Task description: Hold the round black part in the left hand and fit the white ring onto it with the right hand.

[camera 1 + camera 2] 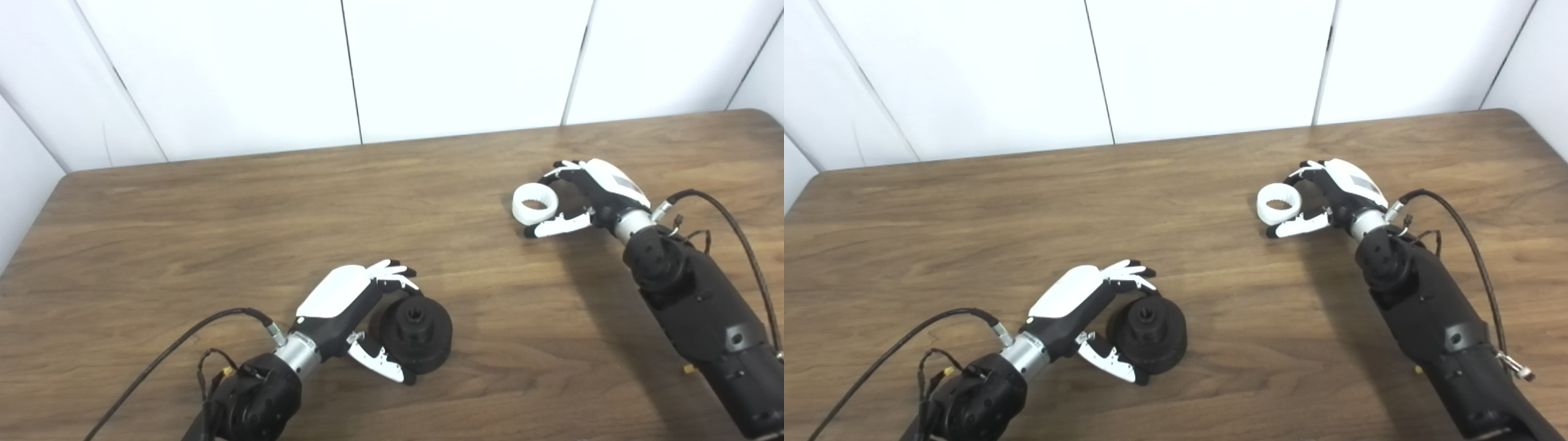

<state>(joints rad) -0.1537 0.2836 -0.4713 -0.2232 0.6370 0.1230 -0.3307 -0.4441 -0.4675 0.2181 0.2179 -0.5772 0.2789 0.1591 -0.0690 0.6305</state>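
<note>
1. While both arms reach in from the near edge, a wide brown wooden table [257, 208] fills most of the view, backed by a white panelled wall [233, 67]. It serves as the resting surface for both parts, which lie well apart.

2. Reaching in from the right side, the right hand [588, 196] lies low near the far right of the table. Its fingers [560, 168] curl over the far side of the white ring and its thumb [554, 226] sits on the near side, so the hand brackets the ring. Whether it has clamped tight cannot be told.

3. Nearer the front, left of centre, the left hand [355, 312] cups the round black part. Fingers arch over its far rim and the thumb presses its near rim, apparently to steady it. It looks closed around the part, which seems to rest on the table.

4. The round black part [419, 334] is a thick disc with a raised hub facing up, probably where the ring must seat.

5. The white ring [535, 204], smallest of all, sits hole upward, ready for lifting.
</note>
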